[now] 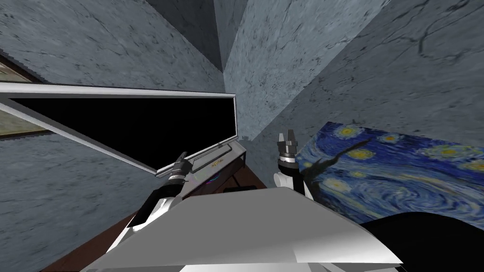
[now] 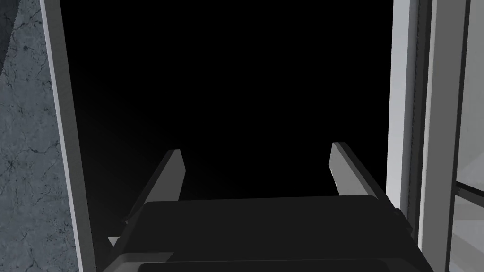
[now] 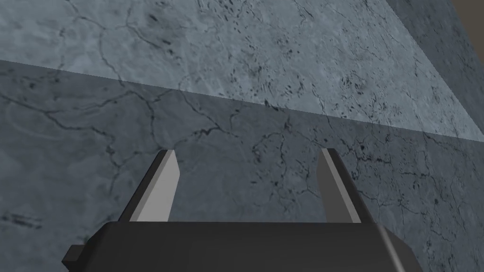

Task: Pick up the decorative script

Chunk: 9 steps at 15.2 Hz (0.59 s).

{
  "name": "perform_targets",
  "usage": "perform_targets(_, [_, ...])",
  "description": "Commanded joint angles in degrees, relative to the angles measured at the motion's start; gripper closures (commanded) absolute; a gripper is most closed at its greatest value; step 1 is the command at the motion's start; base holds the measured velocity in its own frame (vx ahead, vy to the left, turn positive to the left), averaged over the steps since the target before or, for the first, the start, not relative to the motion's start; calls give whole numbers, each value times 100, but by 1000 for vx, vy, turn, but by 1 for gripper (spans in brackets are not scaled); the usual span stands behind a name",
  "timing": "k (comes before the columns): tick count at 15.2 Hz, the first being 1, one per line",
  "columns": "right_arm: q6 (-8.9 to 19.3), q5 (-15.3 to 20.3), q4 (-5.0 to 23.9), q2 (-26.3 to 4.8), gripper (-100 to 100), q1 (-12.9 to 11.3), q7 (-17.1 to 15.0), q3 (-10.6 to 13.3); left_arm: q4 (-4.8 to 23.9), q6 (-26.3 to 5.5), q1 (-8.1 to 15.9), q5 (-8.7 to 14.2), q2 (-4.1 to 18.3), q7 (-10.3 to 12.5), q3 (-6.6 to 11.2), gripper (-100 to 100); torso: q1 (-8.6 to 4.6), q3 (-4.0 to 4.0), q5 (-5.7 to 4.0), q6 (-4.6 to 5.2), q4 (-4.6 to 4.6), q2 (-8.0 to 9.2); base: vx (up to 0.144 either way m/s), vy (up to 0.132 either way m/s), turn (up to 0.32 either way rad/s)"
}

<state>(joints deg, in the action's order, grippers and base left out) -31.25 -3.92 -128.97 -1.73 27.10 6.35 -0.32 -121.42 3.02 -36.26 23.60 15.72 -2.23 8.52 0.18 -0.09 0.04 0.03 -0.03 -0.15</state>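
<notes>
A small gold decorative script [image 1: 216, 164] lies on the top of a grey table [image 1: 232, 153] in front of the television. My left gripper [image 1: 166, 170] hovers just to the left of the table, a short way from the script. In the left wrist view the left gripper [image 2: 255, 153] is open with nothing between its fingers and faces the black screen of the television. My right gripper [image 1: 287, 138] is raised to the right of the table. In its wrist view the right gripper [image 3: 246, 153] is open and empty, facing a blue-grey wall.
A wide television [image 1: 123, 123] with a light grey frame and a black screen stands close on the left. A blue swirling starry painting [image 1: 397, 174] hangs on the right wall. Brown floor [image 1: 250, 177] shows beside the table. Something multicoloured [image 1: 212, 179] sits under the table top.
</notes>
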Motion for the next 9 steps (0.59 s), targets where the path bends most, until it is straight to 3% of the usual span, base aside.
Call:
perform_targets(1, [0,0,0,0,0,0,0,0,55,-167,-1,79,36,41,41,-100,0,0,0,0,0,0,12,33,-57])
perform_targets(4, [0,0,0,0,0,0,0,0,360,-610,-136,439,114,169,139,-100,-5,-1,-1,0,-1,-2,21,21,-299])
perform_targets(5, [0,0,0,0,0,-1,0,0,360,-677,-136,439,114,169,139,-100,-5,-2,-1,2,-1,-3,24,26,-292])
perform_targets(6, [0,0,0,0,0,0,0,0,526,-851,-206,622,148,231,190,-100,-4,-2,-1,0,-1,-4,39,21,-347])
perform_targets(8, [0,0,0,0,0,0,0,0,526,-933,-206,622,148,231,190,-100,-3,-6,-1,0,-2,-10,33,27,-198])
perform_targets(9, [0,0,0,0,0,1,0,-1,701,-1142,-276,805,178,291,243,-100,-5,-6,-1,-3,-2,-10,35,15,-266])
